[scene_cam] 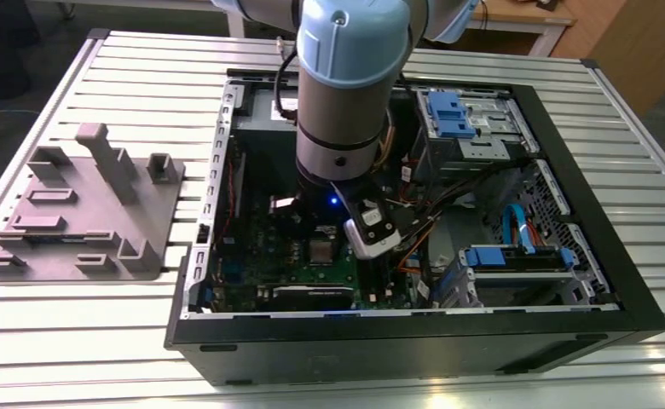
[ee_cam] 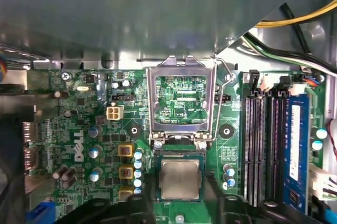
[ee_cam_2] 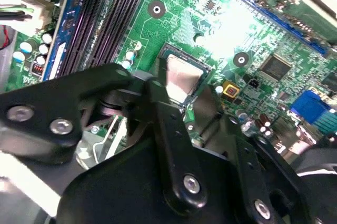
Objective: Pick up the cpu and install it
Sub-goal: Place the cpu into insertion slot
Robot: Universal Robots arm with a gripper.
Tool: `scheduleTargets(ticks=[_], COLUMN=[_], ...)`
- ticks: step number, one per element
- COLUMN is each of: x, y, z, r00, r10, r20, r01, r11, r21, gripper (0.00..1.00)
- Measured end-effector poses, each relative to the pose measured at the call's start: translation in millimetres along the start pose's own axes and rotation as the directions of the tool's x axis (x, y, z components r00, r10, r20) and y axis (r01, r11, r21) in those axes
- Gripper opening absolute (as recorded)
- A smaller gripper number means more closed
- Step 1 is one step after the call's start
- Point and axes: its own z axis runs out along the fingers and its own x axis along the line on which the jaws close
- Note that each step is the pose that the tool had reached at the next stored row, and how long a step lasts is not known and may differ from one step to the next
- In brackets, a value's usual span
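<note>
Directly below the black gripper (ee_cam_2: 181,109), the small silvery square cpu (ee_cam: 180,178) lies flat in the green motherboard (ee_cam: 79,129) socket, metal retention frame (ee_cam: 180,103) raised; gripper about half open, nothing visibly held.

- arm (scene_cam: 349,77) drops in from exterior view's top centre, wrist near vertical
- gripper (ee_cam_2: 174,103) fills second wrist view's lower half, black links angled upward
</note>
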Motion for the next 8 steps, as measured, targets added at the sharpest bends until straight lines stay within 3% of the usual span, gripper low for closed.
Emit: scheduleTargets(ticks=[4,8], x=[0.1,0.1], y=[-0.2,-0.2], z=[-5.3,-5.7], r00=[1.0000,1.0000], r10=[0.000,0.000], r20=[-0.0002,-0.0001], r01=[0.000,0.000], r11=[1.0000,1.0000], r21=[0.0001,0.0000], gripper=[0.33,0.21])
